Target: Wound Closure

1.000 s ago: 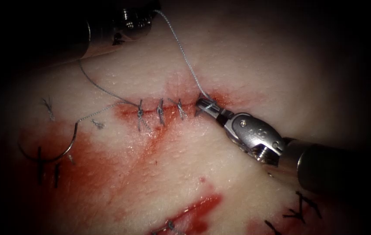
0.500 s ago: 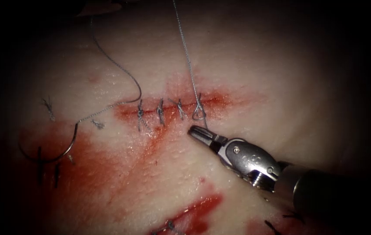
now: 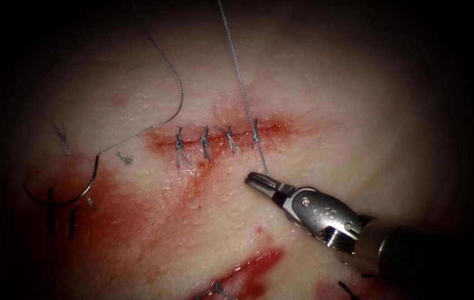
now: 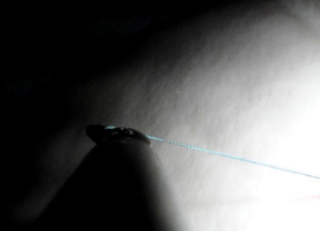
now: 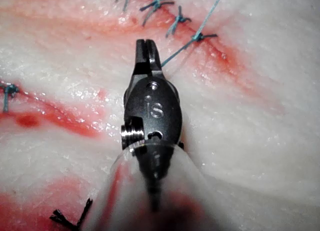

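The cut (image 3: 273, 129) runs across the tissue (image 3: 331, 94) and carries three tied stitches (image 3: 205, 142). At its right end sits a fourth stitch with a knot (image 3: 255, 135). My right tool (image 3: 254, 179) lies just below the cut, jaws shut on the short thread end (image 3: 263, 164) coming from that knot. Its jaws (image 5: 145, 46) and the knot (image 5: 198, 38) are close together in the right wrist view. From the knot a taut thread (image 3: 237, 66) rises to my left tool (image 4: 102, 131), which is shut on it. The curved needle (image 3: 81, 195) lies loose on the tissue far left of the cut, held by neither tool.
The needle's trailing thread (image 3: 178, 103) loops up over the tissue left of the knot. Cut thread ends (image 3: 60, 136) lie near the needle. Red fluid (image 3: 136, 222) spreads below the cut, and another stitched cut (image 3: 245, 272) sits near the lower edge.
The right tool drew back from the cut toward the near side with the thread end while the left tool rose away. The open loop at the fourth stitch has pulled down tight.
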### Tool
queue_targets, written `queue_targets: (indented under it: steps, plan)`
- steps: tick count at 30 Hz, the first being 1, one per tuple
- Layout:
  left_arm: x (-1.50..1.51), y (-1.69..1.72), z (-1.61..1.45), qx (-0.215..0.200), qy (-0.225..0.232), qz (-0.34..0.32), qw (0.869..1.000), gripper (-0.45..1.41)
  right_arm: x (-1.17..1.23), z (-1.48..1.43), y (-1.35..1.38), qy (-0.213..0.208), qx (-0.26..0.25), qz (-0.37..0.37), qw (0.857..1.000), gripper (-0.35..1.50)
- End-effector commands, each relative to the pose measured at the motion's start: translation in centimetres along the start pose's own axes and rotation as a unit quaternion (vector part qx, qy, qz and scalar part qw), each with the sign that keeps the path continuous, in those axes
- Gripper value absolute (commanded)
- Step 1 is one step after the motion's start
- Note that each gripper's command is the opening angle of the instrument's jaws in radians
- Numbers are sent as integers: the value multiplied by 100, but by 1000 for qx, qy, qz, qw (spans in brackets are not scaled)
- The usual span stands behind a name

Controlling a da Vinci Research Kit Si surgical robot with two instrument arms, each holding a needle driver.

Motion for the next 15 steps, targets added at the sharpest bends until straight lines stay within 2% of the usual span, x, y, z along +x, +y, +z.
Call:
queue_targets:
  steps: [1, 7, 11, 12, 15]
  plan:
    - [6, -10, 13, 9, 2, 3, 1000, -45, -4, 7, -1, 0, 1, -1, 1000, -35]
    - [-3, -36, 26, 34, -5, 6, 999, -45, -17, 4, -3, -9, -1, -8, 1000, -35]
    - [-17, -51, 33, 40, -9, 7, 999, -45, -32, -1, -7, -33, 0, -16, 999, -35]
    - [-24, -55, 37, 39, -12, 8, 999, -45, -42, -6, -7, -43, 2, -21, 999, -35]
    - [-29, -58, 41, 38, -15, 9, 999, -45, -48, -10, -4, -52, 4, -18, 998, -35]
